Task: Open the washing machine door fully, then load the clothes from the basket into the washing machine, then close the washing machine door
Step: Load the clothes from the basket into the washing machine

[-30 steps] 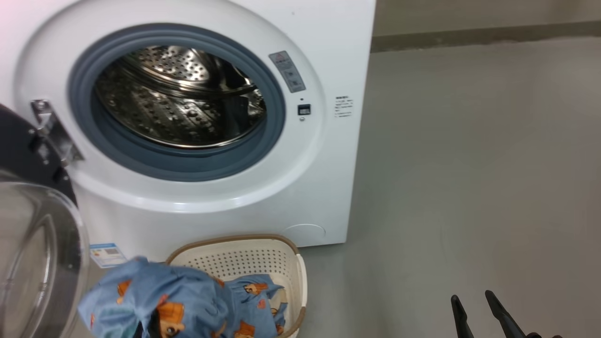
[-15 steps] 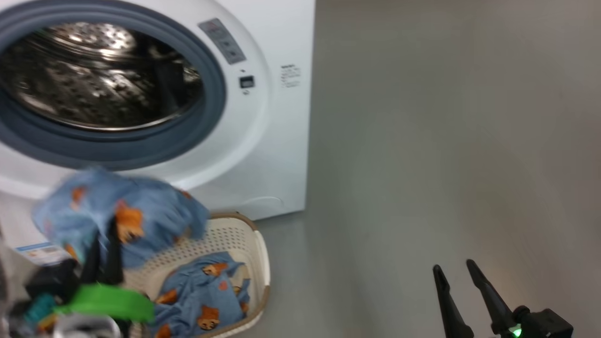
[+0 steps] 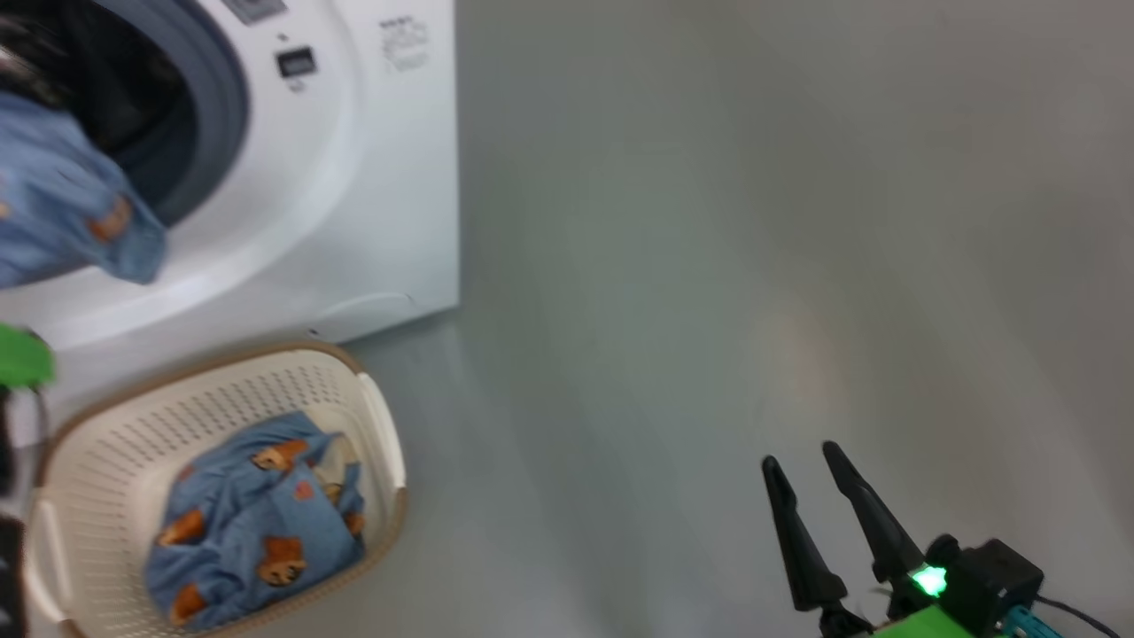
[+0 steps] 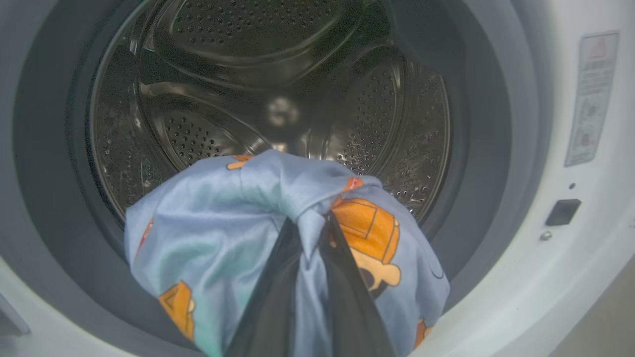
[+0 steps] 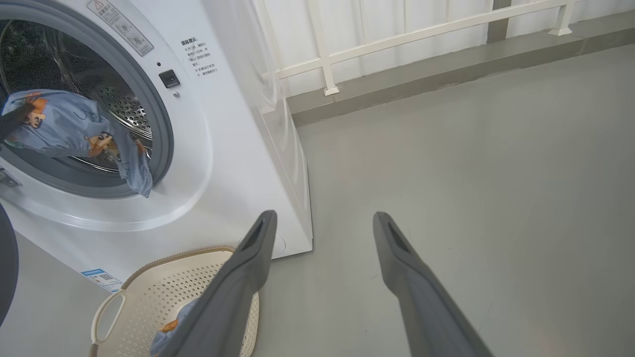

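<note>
My left gripper [image 4: 307,220] is shut on a light blue bear-print garment [image 4: 223,213], one of the clothes, and holds it at the mouth of the washing machine [image 5: 233,148], in front of the steel drum [image 4: 297,89]. The same garment [image 3: 62,204] hangs over the grey gasket [image 3: 221,97]. More clothes [image 3: 257,523] lie in the cream basket [image 3: 372,425] on the floor below the machine. My right gripper [image 3: 797,454] is open over bare floor to the right, holding nothing. A dark edge of the washing machine door [image 5: 6,267] shows at the far left.
Grey floor [image 3: 753,221] stretches to the right of the machine. A white railing [image 5: 397,34] and a low kerb run along the back. The basket [image 5: 149,297] sits close against the machine's front.
The head camera has swung right, shifting the machine and basket leftward. My left gripper has lifted the garment from above the basket up to the drum mouth. The right gripper stays open.
</note>
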### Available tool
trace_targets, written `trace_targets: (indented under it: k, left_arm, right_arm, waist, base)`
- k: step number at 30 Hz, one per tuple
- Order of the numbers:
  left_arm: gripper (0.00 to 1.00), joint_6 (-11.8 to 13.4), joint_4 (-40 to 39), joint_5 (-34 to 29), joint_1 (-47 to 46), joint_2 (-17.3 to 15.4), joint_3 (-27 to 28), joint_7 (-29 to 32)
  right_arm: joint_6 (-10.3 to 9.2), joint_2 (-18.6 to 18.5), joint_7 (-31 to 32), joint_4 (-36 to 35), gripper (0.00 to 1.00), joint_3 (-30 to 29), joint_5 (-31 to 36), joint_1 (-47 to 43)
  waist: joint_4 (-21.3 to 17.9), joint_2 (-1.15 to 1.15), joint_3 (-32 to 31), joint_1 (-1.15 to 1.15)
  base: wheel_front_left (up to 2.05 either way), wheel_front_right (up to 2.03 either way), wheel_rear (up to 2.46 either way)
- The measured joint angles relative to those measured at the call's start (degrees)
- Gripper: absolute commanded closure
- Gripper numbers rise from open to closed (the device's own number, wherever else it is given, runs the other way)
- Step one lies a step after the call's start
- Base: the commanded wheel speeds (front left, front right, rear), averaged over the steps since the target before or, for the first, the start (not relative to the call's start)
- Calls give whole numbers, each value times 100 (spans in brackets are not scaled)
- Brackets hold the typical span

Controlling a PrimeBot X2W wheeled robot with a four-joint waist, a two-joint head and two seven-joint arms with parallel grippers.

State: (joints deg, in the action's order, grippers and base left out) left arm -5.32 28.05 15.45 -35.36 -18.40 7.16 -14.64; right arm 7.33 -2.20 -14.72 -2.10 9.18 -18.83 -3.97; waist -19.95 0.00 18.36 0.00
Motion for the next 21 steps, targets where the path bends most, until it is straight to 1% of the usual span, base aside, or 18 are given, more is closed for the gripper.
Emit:
trace_targets:
  k: [3,4,5,6,13,18,21]
  left_arm:
    - [100,-58,469,32,-609,-211,15,0]
    - [100,-58,469,32,-609,-211,15,0]
    - [100,-62,605,41,-797,-281,25,0]
    - [100,-104,732,34,-978,-368,8,1]
    - [100,-152,1307,-136,-2121,-971,-103,0]
    - [100,-151,1561,-221,-2916,-1207,-110,0]
    - [100,-148,1624,-282,-3236,-1343,-92,0]
  right_arm:
    - [0,0,0,-45,0,141,-18,144]
    - [0,0,0,-45,0,141,-18,144]
    - [0,0,0,-57,0,176,-52,187]
    - [0,0,0,-83,0,223,-92,214]
    - [0,2,0,-152,0,568,-214,340]
    - [0,2,0,-223,0,705,-254,409]
    - [0,3,0,-258,0,758,-301,408]
  waist:
    - [-141,0,273,0]
    - [-141,0,273,0]
    - [-183,0,362,0]
    - [-227,0,453,0]
    - [-507,0,1075,0]
    - [-700,0,1485,0]
    - [-816,0,1692,0]
  base:
    - [0,0,0]
    - [0,0,0]
    - [0,0,0]
    - [0,0,0]
    - [0,0,0]
    - [0,0,0]
    - [0,0,0]
